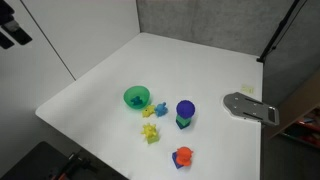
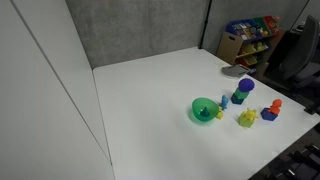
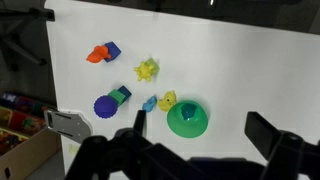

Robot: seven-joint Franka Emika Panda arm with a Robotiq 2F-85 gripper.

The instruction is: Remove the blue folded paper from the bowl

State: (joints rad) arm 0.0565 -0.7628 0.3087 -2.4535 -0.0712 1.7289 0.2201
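Note:
The bright-green bowl (image 3: pixel 187 124) stands on the white table and shows in both exterior views (image 1: pixel 135 97) (image 2: pixel 204 111). A small blue folded paper (image 3: pixel 186 111) lies inside it, seen as a bluish spot in an exterior view (image 1: pixel 136 99). In the wrist view my gripper (image 3: pixel 201 122) is open and empty. It hangs high above the table, with its two dark fingers framing the bowl from above.
A light-blue toy (image 3: pixel 150 103) and a yellow toy duck (image 3: pixel 168 100) lie just beside the bowl. Nearby are a yellow knobbly toy (image 3: pixel 147 69), a dark-blue round-topped object on a green base (image 3: pixel 107 104), an orange-and-blue piece (image 3: pixel 102 52) and a grey metal plate (image 3: pixel 68 124) at the table edge.

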